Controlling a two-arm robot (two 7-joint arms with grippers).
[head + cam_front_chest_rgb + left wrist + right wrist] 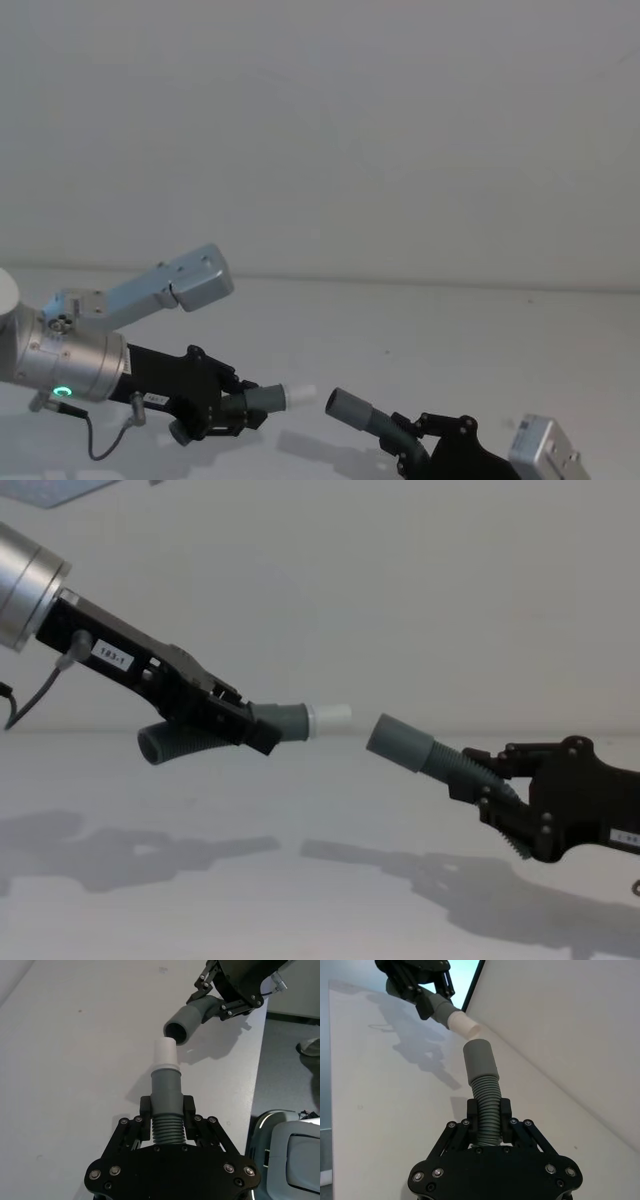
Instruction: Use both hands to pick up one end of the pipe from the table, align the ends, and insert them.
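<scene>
Pipe tip points toward 3 o'clock at the socket, nearly aligned; left end effector and right end effector clamp them aloft for mating.

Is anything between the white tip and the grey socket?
No. In the chest view the white tip and socket cuff are apart, with only open air between them.

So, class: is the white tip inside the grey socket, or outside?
Outside. In the chest view a gap separates the white tip, held by the left gripper, from the grey socket, held by the right gripper.
</scene>
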